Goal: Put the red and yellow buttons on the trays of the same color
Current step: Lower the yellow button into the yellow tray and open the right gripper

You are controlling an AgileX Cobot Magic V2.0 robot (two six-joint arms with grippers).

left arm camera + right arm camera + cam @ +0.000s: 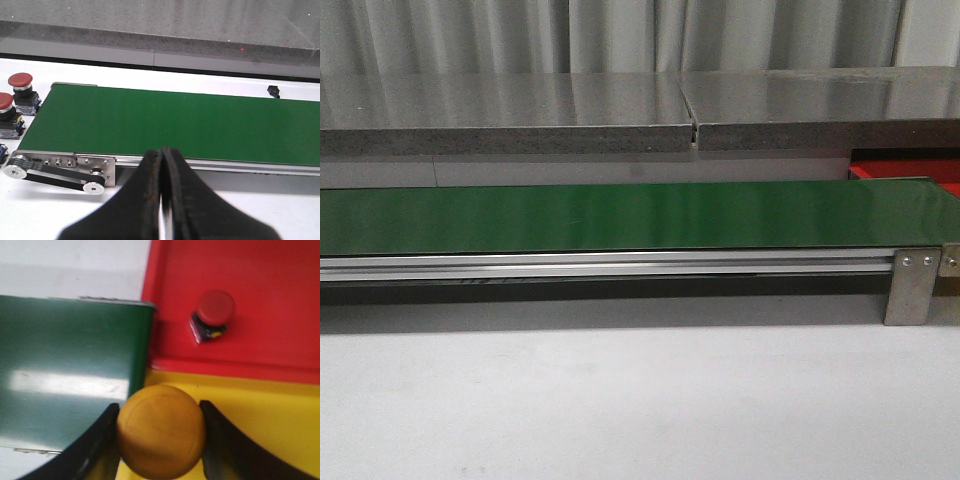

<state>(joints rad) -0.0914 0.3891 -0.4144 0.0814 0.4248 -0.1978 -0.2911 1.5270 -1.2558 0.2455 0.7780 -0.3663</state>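
Right gripper [161, 432] is clamped on a glossy yellow domed push button [161, 430], still being carried over the belt-side edge of the flat yellow plastic tray [270, 415]; release lies further on. One red-capped button [214, 310] already sits in the adjoining red tray [280, 300]. Left gripper [163, 200] is closed, empty, beside the green belt [175, 122].

No readable text in any view
Green belt [620, 215], red tray [280, 300], yellow tray [270, 415], buttons [20, 80]: no legible labels, brands, numbers or signs
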